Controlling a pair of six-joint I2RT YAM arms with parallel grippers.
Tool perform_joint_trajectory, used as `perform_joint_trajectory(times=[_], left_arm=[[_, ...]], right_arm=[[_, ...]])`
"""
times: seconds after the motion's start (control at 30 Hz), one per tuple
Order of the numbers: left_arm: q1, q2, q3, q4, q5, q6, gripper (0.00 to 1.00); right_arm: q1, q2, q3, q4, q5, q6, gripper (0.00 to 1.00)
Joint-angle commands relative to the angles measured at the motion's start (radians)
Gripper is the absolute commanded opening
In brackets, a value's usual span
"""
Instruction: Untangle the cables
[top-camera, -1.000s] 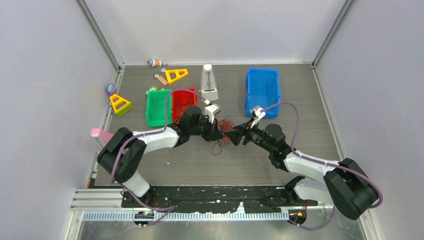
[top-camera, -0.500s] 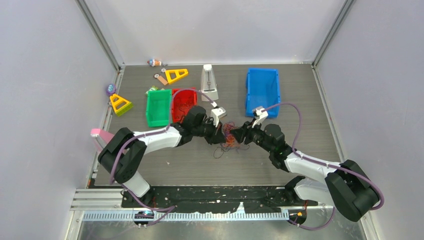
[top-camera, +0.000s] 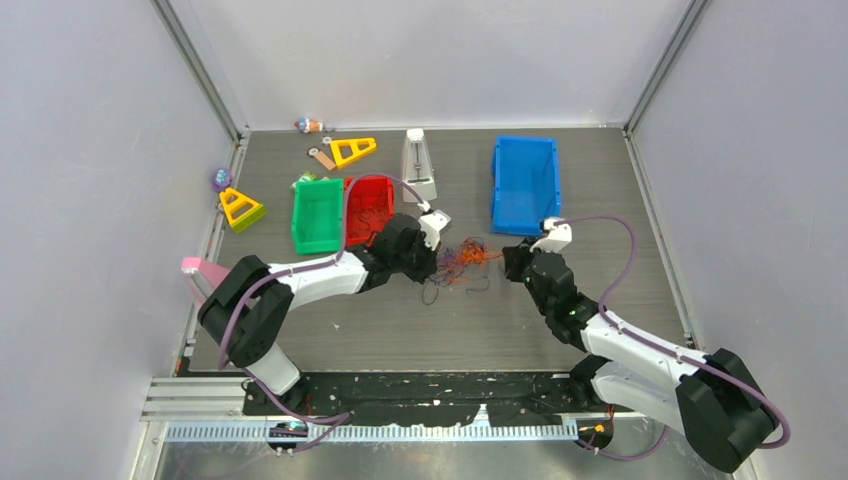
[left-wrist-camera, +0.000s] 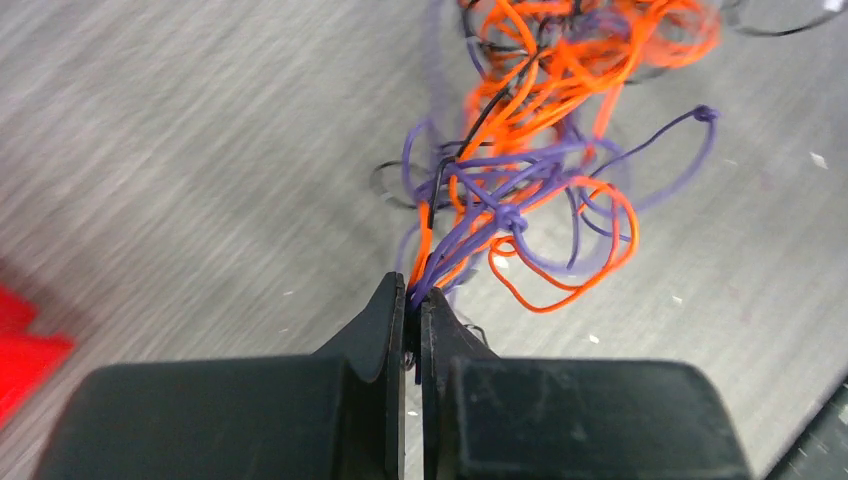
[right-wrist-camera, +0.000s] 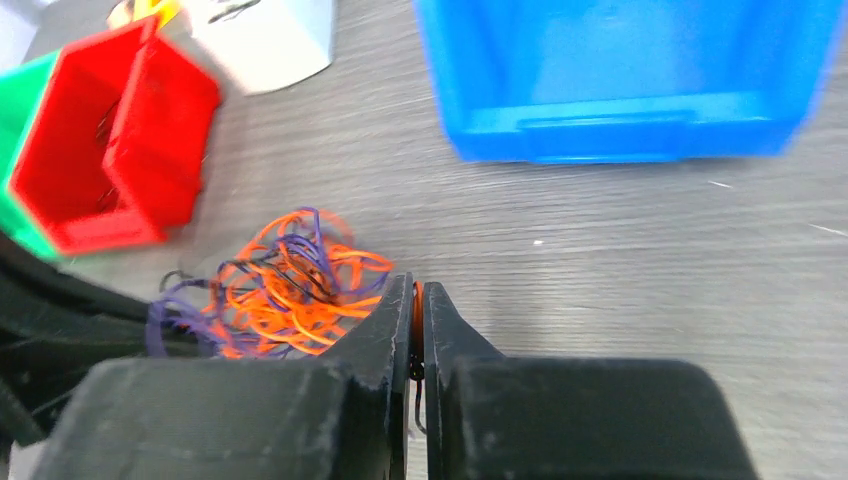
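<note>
Mid-table (top-camera: 600, 200), left fingers (left-wrist-camera: 375, 330) and right fingers (right-wrist-camera: 392, 320) pinch the cables (left-wrist-camera: 520, 190).

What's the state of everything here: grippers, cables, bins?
cables, one tangled clump, held from both sides.
left gripper, shut on purple and orange strands.
right gripper, shut on an orange strand.
blue bin, upright, nothing seen inside.
green bin, upright, nothing seen inside.
red bin, upright, thin strands seem to lie inside.
</note>
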Motion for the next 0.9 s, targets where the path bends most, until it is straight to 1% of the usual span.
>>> perform_joint_trajectory(times=[0.0,0.1,0.17,0.27,0.33,0.37,0.43,0.47,0.5,0.53,0.57,0.6,0.63,0.67,0.73,0.8,0.87], left_arm=[[0.016,-0.051,0.011,-0.092,-0.313,-0.036,0.0],[0.029,-0.068,-0.001,-0.107,-0.39,-0.067,0.0],[0.036,-0.078,-0.01,-0.107,-0.412,-0.075,0.0],[0.039,-0.097,-0.026,-0.097,-0.437,-0.079,0.0],[0.04,-0.112,-0.039,-0.078,-0.418,-0.065,0.0],[0.039,-0.125,-0.048,-0.065,-0.401,-0.058,0.0],[0.039,-0.142,-0.066,-0.025,-0.346,-0.04,0.0],[0.038,-0.15,-0.074,-0.005,-0.316,-0.034,0.0],[0.039,-0.156,-0.081,0.01,-0.29,-0.029,0.0],[0.039,-0.162,-0.088,0.024,-0.264,-0.027,0.0],[0.039,-0.167,-0.096,0.04,-0.244,-0.025,0.0],[0.04,-0.173,-0.103,0.054,-0.22,-0.021,0.0],[0.039,-0.177,-0.106,0.062,-0.2,-0.018,0.0],[0.04,-0.181,-0.109,0.067,-0.193,-0.016,0.0],[0.039,-0.191,-0.118,0.077,-0.191,-0.012,0.0],[0.04,-0.201,-0.128,0.094,-0.152,-0.008,0.0],[0.039,-0.206,-0.135,0.114,-0.112,-0.005,0.0]], right_arm=[[-0.006,-0.059,0.001,-0.097,0.355,0.094,0.05],[-0.007,-0.065,0.006,-0.148,0.437,0.157,0.05],[-0.006,-0.063,0.008,-0.165,0.47,0.187,0.05],[-0.006,-0.062,0.009,-0.169,0.474,0.191,0.05],[-0.006,-0.058,0.014,-0.166,0.46,0.171,0.05],[-0.006,-0.055,0.016,-0.158,0.437,0.159,0.05],[-0.006,-0.048,0.015,-0.096,0.318,0.054,0.06],[-0.006,-0.045,0.015,-0.078,0.228,-0.002,0.08],[-0.007,-0.04,0.018,-0.054,0.186,-0.021,0.1],[-0.007,-0.037,0.017,-0.037,0.116,-0.055,0.18],[-0.006,-0.034,0.009,-0.002,0.087,-0.067,0.26],[-0.006,-0.034,0.004,0.029,0.046,-0.081,0.44],[-0.006,-0.039,-0.008,0.043,0.029,-0.086,0.52],[-0.006,-0.044,-0.022,0.068,0.004,-0.093,0.65],[-0.006,-0.067,-0.044,0.105,-0.019,-0.099,0.74],[-0.006,-0.077,-0.055,0.12,-0.029,-0.103,0.77],[-0.006,-0.075,-0.056,0.126,-0.038,-0.107,0.77]])
